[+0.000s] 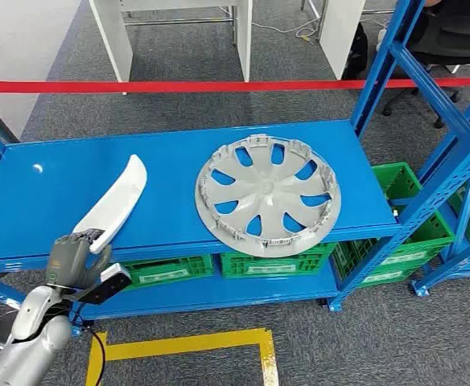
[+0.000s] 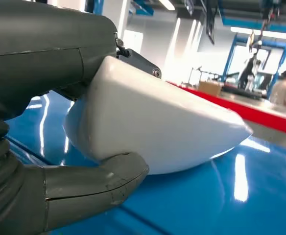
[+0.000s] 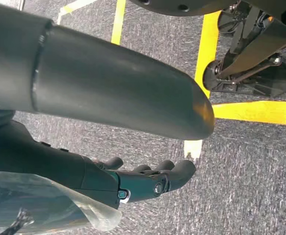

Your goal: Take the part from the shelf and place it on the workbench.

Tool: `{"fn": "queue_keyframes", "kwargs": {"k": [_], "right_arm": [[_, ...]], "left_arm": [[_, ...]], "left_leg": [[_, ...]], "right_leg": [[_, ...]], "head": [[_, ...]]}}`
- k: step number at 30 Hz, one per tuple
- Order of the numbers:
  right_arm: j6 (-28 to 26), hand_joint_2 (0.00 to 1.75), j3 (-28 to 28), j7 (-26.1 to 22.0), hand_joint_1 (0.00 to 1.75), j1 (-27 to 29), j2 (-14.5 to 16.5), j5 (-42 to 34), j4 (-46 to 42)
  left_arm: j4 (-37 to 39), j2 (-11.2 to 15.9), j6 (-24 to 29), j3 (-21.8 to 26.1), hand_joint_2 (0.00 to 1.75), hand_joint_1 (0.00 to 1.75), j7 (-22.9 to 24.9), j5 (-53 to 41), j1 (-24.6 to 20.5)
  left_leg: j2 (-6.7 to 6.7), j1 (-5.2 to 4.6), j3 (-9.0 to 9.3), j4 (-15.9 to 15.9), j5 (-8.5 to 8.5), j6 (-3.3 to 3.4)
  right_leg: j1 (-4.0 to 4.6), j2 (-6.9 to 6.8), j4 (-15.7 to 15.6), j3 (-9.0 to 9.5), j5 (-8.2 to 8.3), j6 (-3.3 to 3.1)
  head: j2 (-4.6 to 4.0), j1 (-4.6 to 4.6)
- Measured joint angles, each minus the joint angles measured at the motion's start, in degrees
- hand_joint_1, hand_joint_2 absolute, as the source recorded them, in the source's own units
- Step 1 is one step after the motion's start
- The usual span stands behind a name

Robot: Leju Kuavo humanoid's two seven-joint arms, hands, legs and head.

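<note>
Closest to the camera, the robot's left hand [image 1: 75, 259] reaches up from the lower left and grips the near end of a long, curved white part [image 1: 116, 201]. In the left wrist view its thumb [image 2: 97, 183] presses one side of the part [image 2: 160, 122] and the fingers wrap over the other, so the hand is clamped on it. The part lies on the top level of a blue shelf [image 1: 159, 161], toward its left side, with the gripped end at the shelf's near edge and the other end pointing far and slightly right. Whether that end is lifted off the surface or resting on it cannot be told. To the right of the part, well apart from it, a round silver hubcap [image 1: 268, 193] lies flat on the same level, its near rim reaching past the shelf's near edge. Green crates [image 1: 269, 264] sit on the lower level beneath, and another green crate [image 1: 410, 209] stands to the right. A red tape barrier [image 1: 159, 86] runs across the far side. Yellow floor lines [image 1: 183, 346] mark the grey carpet near the robot. The right hand [image 3: 153, 178] hangs over the carpet, holding nothing, fingers slightly curled and apart.
</note>
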Motion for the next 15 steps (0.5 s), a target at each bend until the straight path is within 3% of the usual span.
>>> {"fn": "queue_keyframes", "kwargs": {"k": [6, 9, 11, 15], "right_arm": [[-0.1, 0.0, 0.0, -0.1, 0.0, 0.0, 0.0, -0.6, 0.0], [-0.1, 0.0, 0.2, -0.5, 0.0, 0.1, 0.0, -1.5, -0.2], [-0.1, 0.0, 0.4, -0.8, 0.0, 0.1, 0.0, -2.1, -0.4], [-0.2, 0.0, 0.5, -1.0, 0.0, 0.0, 0.0, -2.7, -0.7]], "left_arm": [[-1.5, 0.7, 4.3, 1.1, 1.75, 1.75, -0.5, -1.2, 0.3], [-9.0, 4.0, 9.6, 4.7, 1.75, 1.75, -0.7, -8.2, 1.1], [-14.7, 5.7, 10.2, 7.6, 1.75, 1.75, -1.3, -12.6, 1.6], [-19.0, 6.8, 10.3, 9.6, 1.75, 1.75, -1.9, -15.5, 1.6]], "left_leg": [[0.0, 0.0, -0.01, 0.0, 0.0, 0.0], [0.01, 0.01, -0.03, 0.0, 0.0, 0.0], [0.01, 0.01, -0.03, 0.0, 0.0, 0.0], [0.01, 0.01, -0.03, 0.0, 0.0, 0.0]], "right_leg": [[0.0, 0.01, 0.0, -0.01, 0.0, 0.0], [0.0, 0.01, 0.0, -0.03, 0.0, 0.0], [0.0, 0.01, 0.0, -0.02, 0.0, 0.0], [0.0, 0.02, 0.0, -0.03, 0.0, 0.0]], "head": [[0.0, 0.0], [0.0, 0.0], [0.0, 0.0], [0.0, -0.01]]}}
